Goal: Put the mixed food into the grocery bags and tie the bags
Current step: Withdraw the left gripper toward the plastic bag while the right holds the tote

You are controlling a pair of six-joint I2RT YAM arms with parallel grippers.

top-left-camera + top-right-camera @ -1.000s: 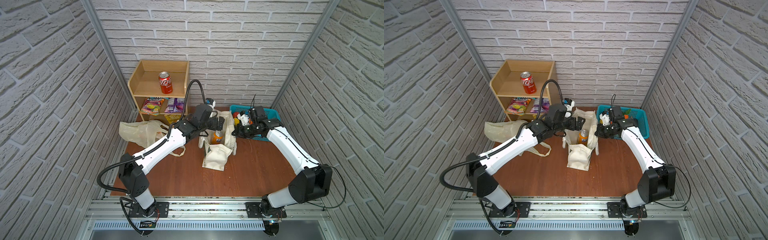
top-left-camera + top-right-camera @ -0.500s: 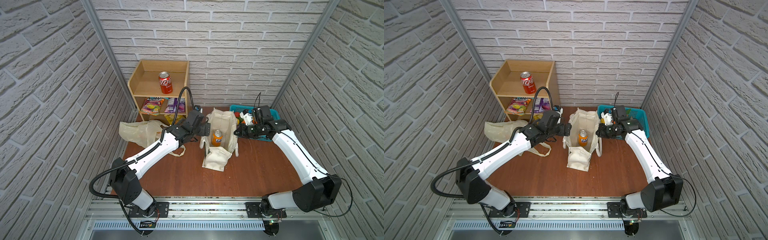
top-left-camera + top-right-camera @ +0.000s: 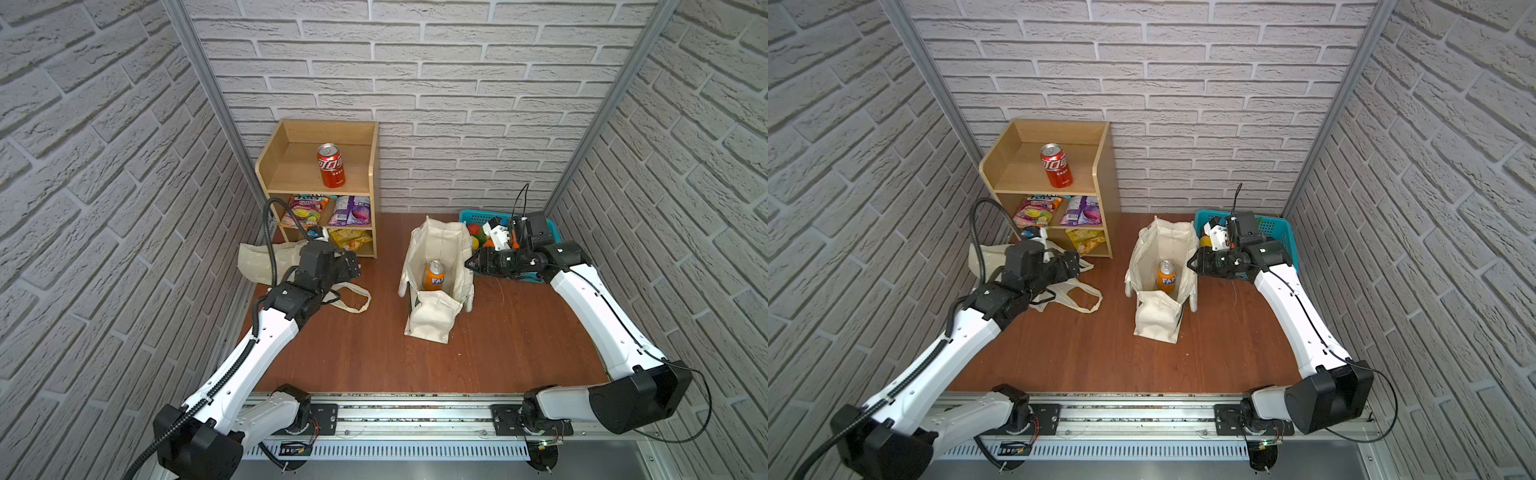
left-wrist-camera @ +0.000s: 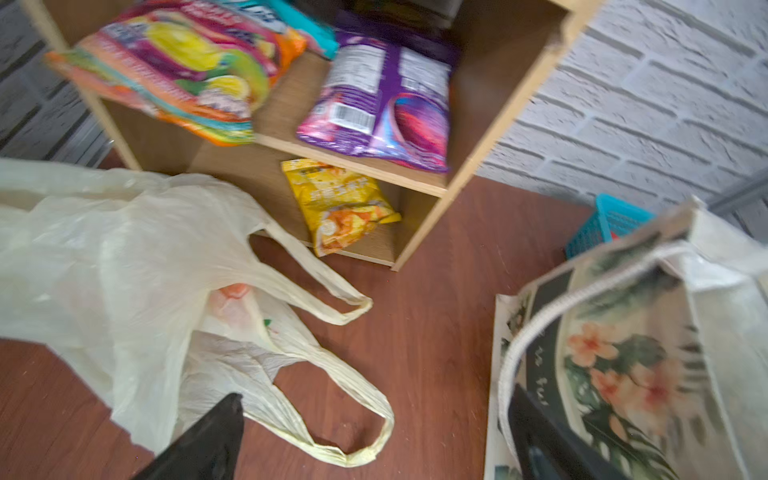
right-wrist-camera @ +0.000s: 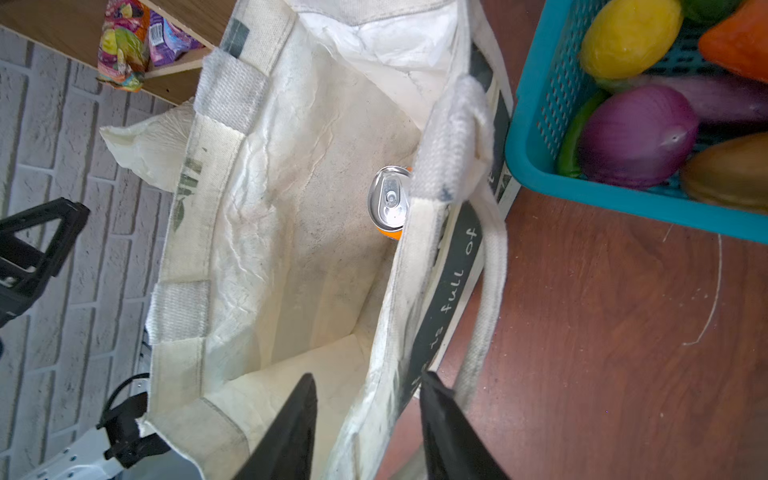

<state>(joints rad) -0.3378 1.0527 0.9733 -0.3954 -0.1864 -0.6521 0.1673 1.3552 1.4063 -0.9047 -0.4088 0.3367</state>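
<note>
Right hand (image 5: 369, 376): fingers parted, one inside the canvas tote (image 3: 432, 320) and one outside, straddling its side wall at the rim; a gap shows beside the inner finger, so the fabric is not clamped. Left hand (image 4: 376, 392): fingers spread wide, holding nothing, hanging over the looped handles of the plastic bag (image 3: 262, 259), well apart from the tote. Counter (image 3: 519, 332), red-brown wood, carries everything. Wooden shelf unit (image 3: 299, 170) stands at the back left against the brick wall (image 3: 457, 124). Tote stands upright near the counter's middle, mouth open, one end panel drooping toward the front. Plastic bag, thin and pale yellow, lies crumpled just in front of the shelf unit; an orange patch shows through the film, identity not resolvable. Turquoise mesh basket (image 5: 540, 104) sits at the back right, just beside the tote. Purple snack packet (image 4: 382, 104) lies on the middle shelf beside a multicoloured packet (image 4: 178, 70); yellow packet (image 4: 336, 203) on the bottom shelf. Orange soda can (image 3: 434, 276) stands upright on the tote's floor, near the wall the right hand straddles. Red cola can (image 3: 331, 166) upright on the top shelf. Basket holds toy produce: purple onion (image 5: 636, 133), yellow lemon (image 5: 629, 37), an orange piece (image 5: 739, 45) cut off at the frame edge.
</note>
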